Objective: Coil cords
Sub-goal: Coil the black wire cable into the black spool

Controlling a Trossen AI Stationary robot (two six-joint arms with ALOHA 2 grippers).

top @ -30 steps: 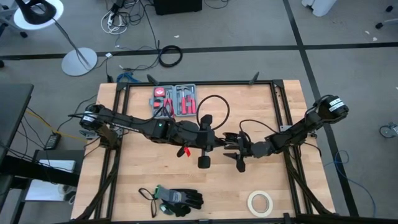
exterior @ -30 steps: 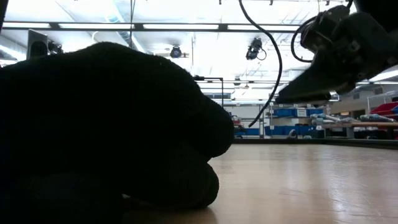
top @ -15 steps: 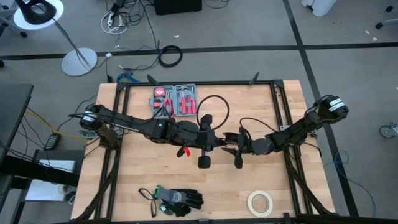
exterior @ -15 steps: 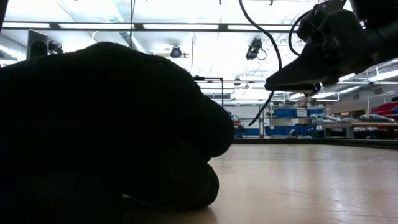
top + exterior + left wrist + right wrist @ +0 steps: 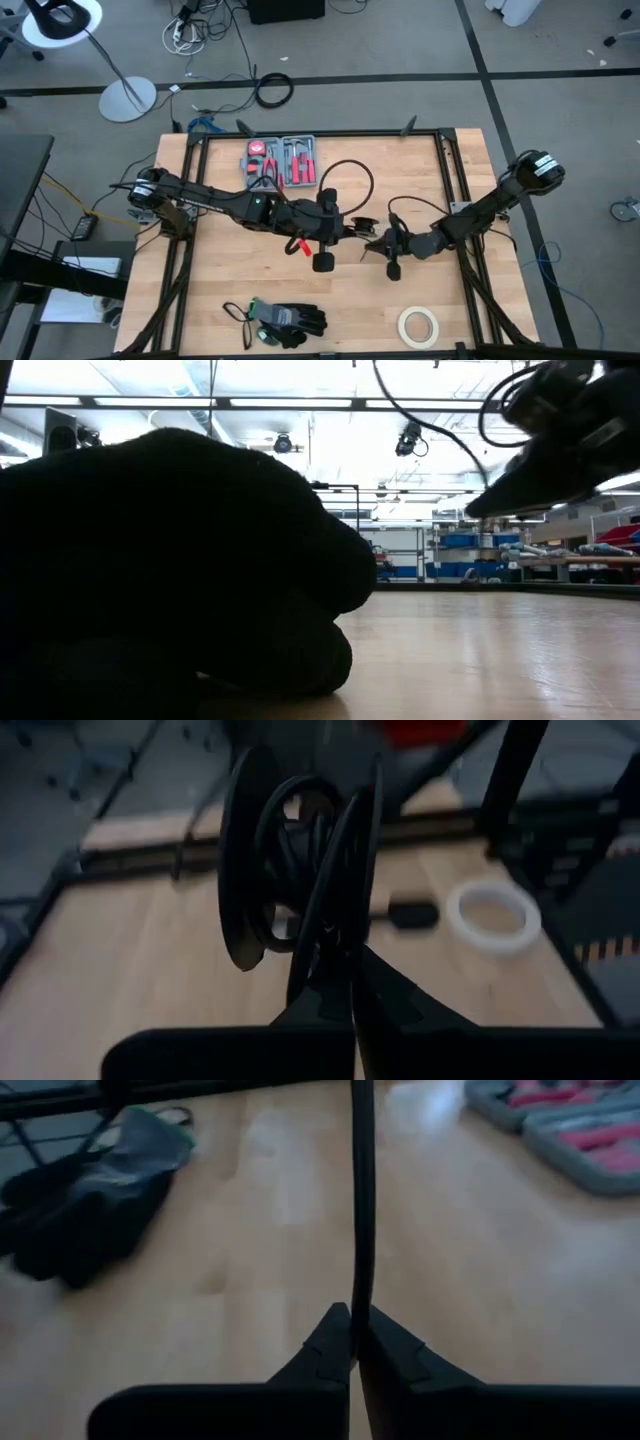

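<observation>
Over the wooden table, left gripper clamps the coil, right gripper at four o'clock pinches the cord; I'd keep tension steady while winding.

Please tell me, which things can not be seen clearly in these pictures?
- Low view: the black gloves fill the left half and hide the table behind.
- Left wrist view: the cord wound in the left tool is blurred; its turns cannot be counted.
- Right wrist view: the cord leaves the picture's edge above the right tool.
</observation>
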